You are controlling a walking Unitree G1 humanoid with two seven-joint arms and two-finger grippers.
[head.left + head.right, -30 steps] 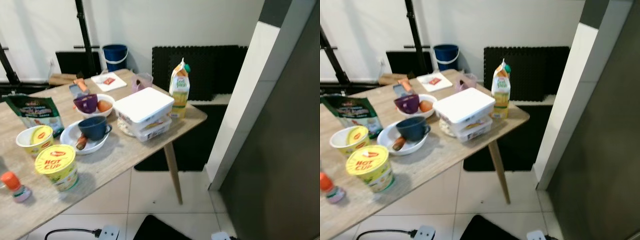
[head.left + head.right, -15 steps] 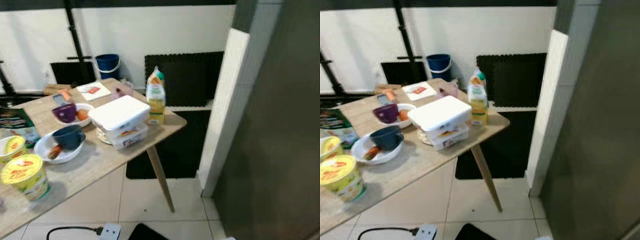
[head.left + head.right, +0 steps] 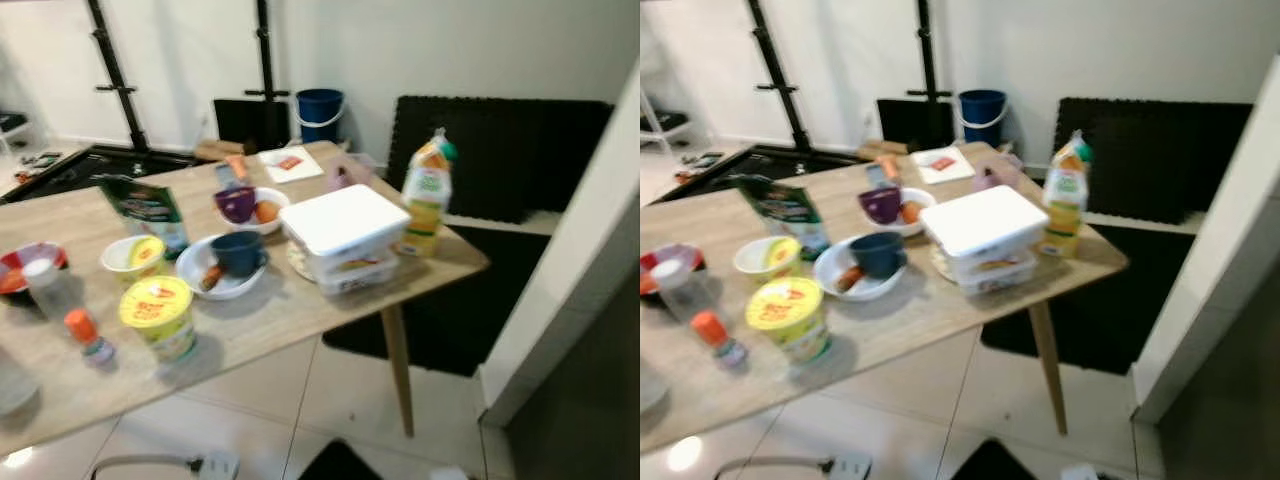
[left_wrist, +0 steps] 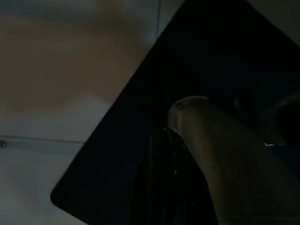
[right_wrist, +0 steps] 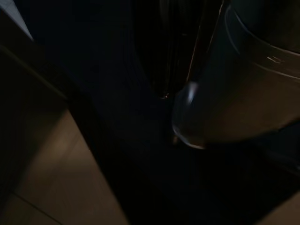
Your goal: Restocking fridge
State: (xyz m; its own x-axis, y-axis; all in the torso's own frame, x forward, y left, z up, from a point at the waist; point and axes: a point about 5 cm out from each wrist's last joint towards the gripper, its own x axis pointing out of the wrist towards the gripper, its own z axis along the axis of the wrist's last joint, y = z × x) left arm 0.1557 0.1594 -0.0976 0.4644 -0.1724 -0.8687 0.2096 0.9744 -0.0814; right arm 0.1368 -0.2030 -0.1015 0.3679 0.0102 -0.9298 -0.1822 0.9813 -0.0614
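Progress: judging by the loaded table [image 3: 300, 320], the restocking has barely begun; every item sits on the wood and nothing is in a gripper. All the carrying to the fridge looks still to be done.

Far left, 9 o'clock: a red-rimmed dish [image 3: 22, 268] on the table, with a clear white-capped container [image 3: 45, 287] just beside it.

Lower left, 8 o'clock: a small orange-capped bottle [image 3: 88, 338], upright, near the front edge.

Left of centre: a yellow-lidded instant noodle cup [image 3: 160, 317], a smaller yellow-lidded cup [image 3: 135, 258] behind it, and a green pouch [image 3: 148, 211] standing at their 12 o'clock.

Centre: a white bowl [image 3: 222, 270] holding a dark blue mug [image 3: 240, 251] and something orange; behind it a second white bowl [image 3: 262, 208] with a purple cup [image 3: 236, 202] and an orange-coloured item, too blurred to name.

Right of centre: a white lidded container [image 3: 345, 236], stacked on a lower tub, lid closed.

Far right, 3 o'clock: a juice carton [image 3: 425, 193], upright, just beside the container, near the table's corner.

Left gripper [image 4: 161, 187]: hangs idle over a dark mat; too dim, I cannot tell how its fingers stand.

Right gripper [image 5: 180, 51]: hangs idle in shadow; likewise I cannot tell.
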